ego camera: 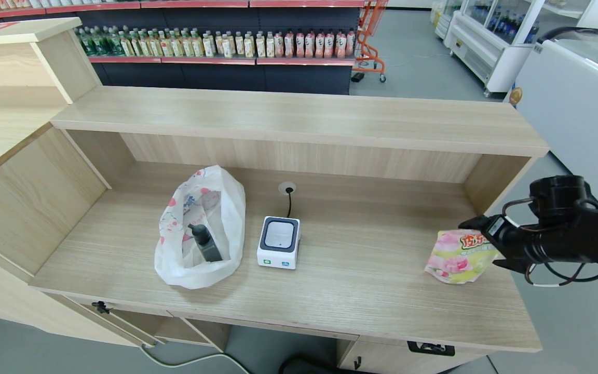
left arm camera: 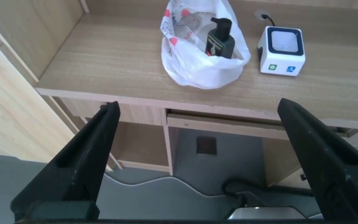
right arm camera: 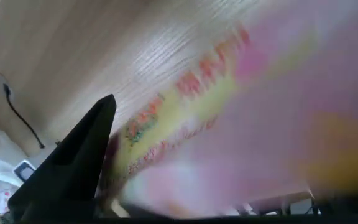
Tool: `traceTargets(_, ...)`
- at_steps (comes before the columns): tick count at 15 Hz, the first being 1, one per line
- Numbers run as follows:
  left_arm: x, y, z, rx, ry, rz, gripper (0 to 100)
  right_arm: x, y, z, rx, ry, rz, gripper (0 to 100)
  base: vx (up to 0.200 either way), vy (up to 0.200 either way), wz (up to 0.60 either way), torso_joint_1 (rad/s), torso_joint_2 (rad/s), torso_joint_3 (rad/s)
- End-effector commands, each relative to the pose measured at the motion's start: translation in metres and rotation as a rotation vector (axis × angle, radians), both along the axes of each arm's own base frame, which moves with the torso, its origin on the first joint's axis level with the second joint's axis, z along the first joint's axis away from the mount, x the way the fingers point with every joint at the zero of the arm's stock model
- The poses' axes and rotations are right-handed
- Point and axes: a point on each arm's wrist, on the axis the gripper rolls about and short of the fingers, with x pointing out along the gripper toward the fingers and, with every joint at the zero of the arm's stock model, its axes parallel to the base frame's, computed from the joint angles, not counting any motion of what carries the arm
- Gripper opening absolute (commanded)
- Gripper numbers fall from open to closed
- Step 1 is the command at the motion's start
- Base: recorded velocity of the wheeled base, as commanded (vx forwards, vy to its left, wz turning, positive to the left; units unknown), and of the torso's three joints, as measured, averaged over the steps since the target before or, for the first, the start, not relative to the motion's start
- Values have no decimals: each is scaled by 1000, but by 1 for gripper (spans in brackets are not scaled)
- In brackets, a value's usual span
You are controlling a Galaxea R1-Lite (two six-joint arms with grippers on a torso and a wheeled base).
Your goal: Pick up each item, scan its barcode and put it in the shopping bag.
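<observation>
Right claw (ego camera: 488, 241) open at pouch (ego camera: 454, 258), right of scanner (ego camera: 278, 241); left claw (left arm camera: 199, 107) apart. Carry pouch over scanner, barcode facing window, flat.

left gripper (left arm camera: 197, 111) spread wide | dark bottle (left arm camera: 220, 38) inside shopping bag (left arm camera: 188, 62) | scanner (left arm camera: 281, 50) beside it on counter (left arm camera: 104, 68)

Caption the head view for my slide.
Right gripper is open at a pink pouch; a dark bottle lies in the shopping bag.

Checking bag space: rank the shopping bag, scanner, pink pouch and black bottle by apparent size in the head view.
1. shopping bag
2-3. pink pouch and scanner: too alike to rank, and the pouch is partly hidden
4. black bottle, inside the bag
</observation>
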Motion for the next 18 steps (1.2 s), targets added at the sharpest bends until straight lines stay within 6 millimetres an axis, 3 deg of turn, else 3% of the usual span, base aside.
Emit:
traceTargets(1, 0, 0, 0, 0, -1, 0, 100, 9, 3, -29, -17, 78, 31, 100, 0, 0, 0, 0, 0, 0)
traceTargets(2, 0, 0, 0, 0, -1, 0, 100, 10, 6, -32, -36, 81, 56, 0, 0, 0, 0, 0, 0, 0)
traceTargets(6, 0, 0, 0, 0, -1, 0, 100, 15, 6, -27, -177, -2, 125, 0, 0, 0, 0, 0, 0, 0)
traceTargets(11, 0, 0, 0, 0, -1, 0, 100, 5, 5, -39, -315, 36, 213, 0, 0, 0, 0, 0, 0, 0)
traceTargets(16, 0, 0, 0, 0, -1, 0, 100, -32, 13, 11, -457, -163, 453, 0, 0, 0, 0, 0, 0, 0)
traceTargets(18, 0, 0, 0, 0, -1, 1, 100, -57, 18, 7, -578, -392, 732, 0, 0, 0, 0, 0, 0, 0)
